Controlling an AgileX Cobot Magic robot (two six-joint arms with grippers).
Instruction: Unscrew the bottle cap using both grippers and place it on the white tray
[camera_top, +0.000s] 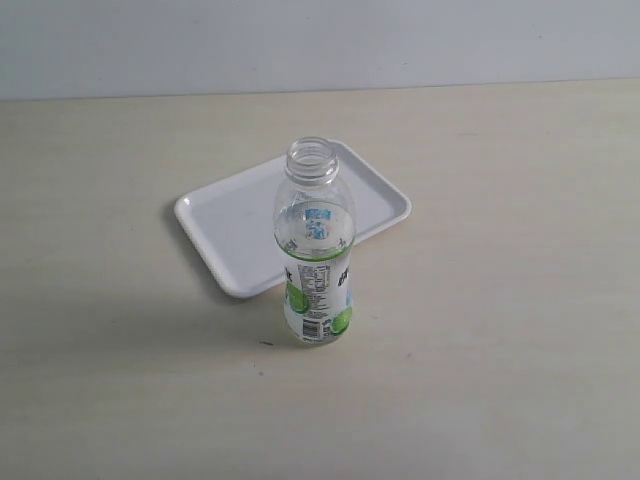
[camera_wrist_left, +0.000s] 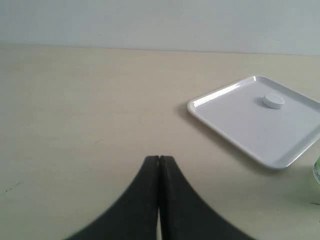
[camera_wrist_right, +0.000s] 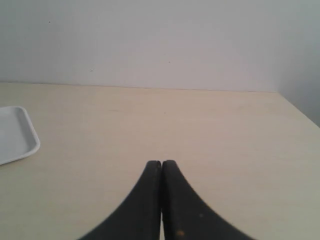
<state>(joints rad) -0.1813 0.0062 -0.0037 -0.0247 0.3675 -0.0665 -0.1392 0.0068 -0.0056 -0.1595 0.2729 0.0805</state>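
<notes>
I judge the placing step complete: the bottle cap (camera_wrist_left: 273, 101) lies on the white tray (camera_wrist_left: 235, 125), the bottle (camera_top: 315, 250) stands uncapped at frame centre, left gripper (camera_wrist_left: 159, 159) and right gripper (camera_wrist_right: 161, 162) are clenched empty, so no further move appears required.

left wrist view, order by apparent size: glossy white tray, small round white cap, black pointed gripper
Glossy white tray and black left gripper: alike, gripper enlarged by nearness.
Small white bottle cap: smallest.
</notes>
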